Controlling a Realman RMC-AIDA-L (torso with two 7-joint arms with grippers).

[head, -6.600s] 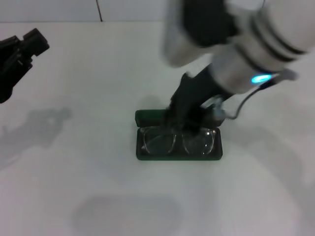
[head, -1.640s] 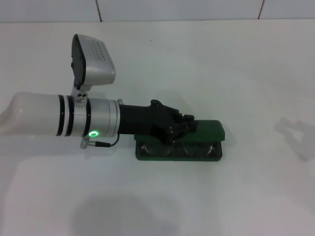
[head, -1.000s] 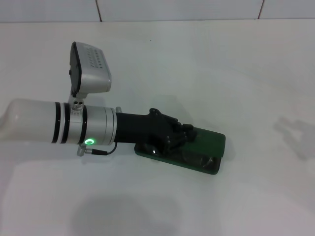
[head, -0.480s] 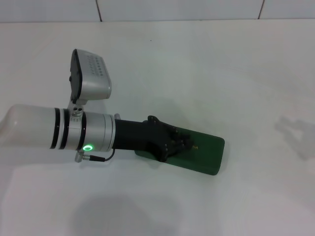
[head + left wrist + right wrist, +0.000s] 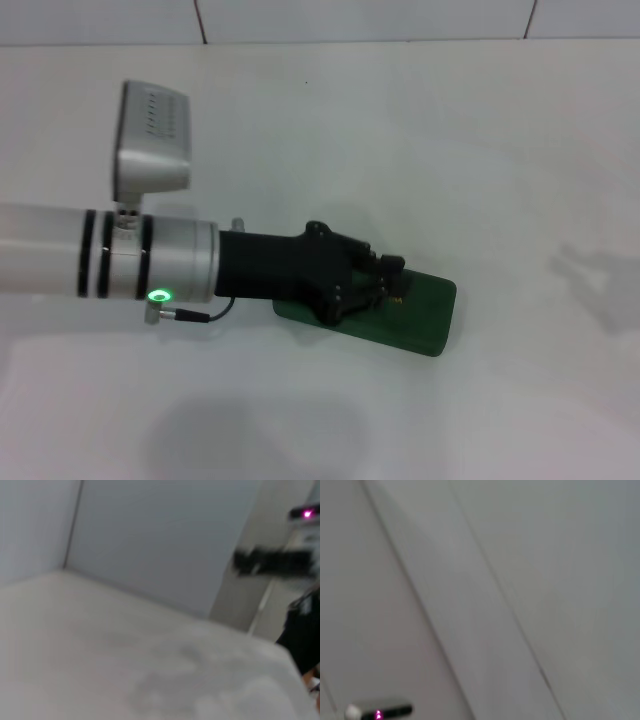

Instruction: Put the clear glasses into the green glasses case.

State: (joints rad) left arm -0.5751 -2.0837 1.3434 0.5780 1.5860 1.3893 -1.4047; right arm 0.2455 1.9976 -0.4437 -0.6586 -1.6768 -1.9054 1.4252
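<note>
The green glasses case (image 5: 425, 316) lies on the white table with its lid down, turned at a slant. The clear glasses are hidden from every view. My left gripper (image 5: 386, 281) reaches in from the left and rests over the near-left part of the case lid, covering that end. A small gold mark (image 5: 398, 297) shows on the lid beside the gripper's tip. My right gripper is out of the head view.
The white table (image 5: 330, 120) runs back to a tiled wall. The left arm's white forearm and its grey camera block (image 5: 150, 140) span the left half of the scene. A faint shadow (image 5: 590, 275) lies at the right.
Since the earliest frame the right arm has left and the left arm has come in. The lid has dropped over the glasses and the case has turned. In the last half second the case stayed put.
</note>
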